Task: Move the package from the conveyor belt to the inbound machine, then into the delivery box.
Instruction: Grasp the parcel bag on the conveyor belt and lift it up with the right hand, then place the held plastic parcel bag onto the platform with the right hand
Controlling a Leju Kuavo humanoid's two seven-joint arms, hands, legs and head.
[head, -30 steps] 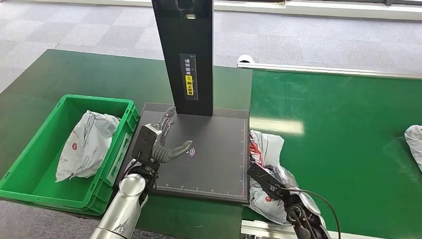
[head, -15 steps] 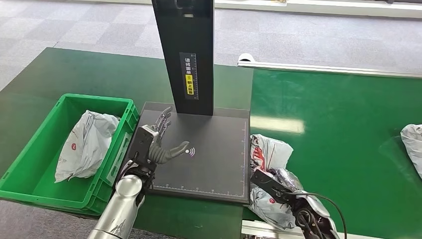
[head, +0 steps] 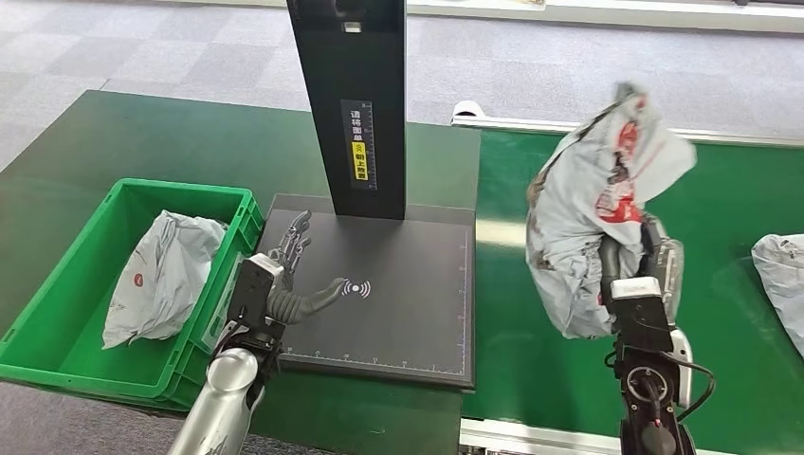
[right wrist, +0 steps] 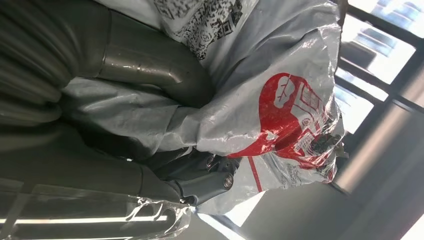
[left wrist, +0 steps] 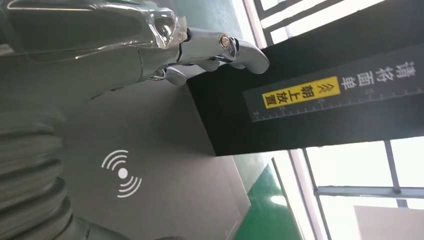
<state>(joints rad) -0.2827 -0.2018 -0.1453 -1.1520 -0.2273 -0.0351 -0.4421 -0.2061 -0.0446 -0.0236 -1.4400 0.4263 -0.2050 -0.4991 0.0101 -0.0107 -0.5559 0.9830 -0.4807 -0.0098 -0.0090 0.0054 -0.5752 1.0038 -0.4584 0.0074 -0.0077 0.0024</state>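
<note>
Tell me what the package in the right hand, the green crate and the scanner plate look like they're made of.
Package: thin grey plastic film, probably a poly mailer; it crinkles, shines and sags around the right hand.
Green crate: rigid moulded plastic, judging by its ribbed rim and even colour.
Scanner plate: smooth matte black surface with printed white markings; whether metal or plastic is unclear.
</note>
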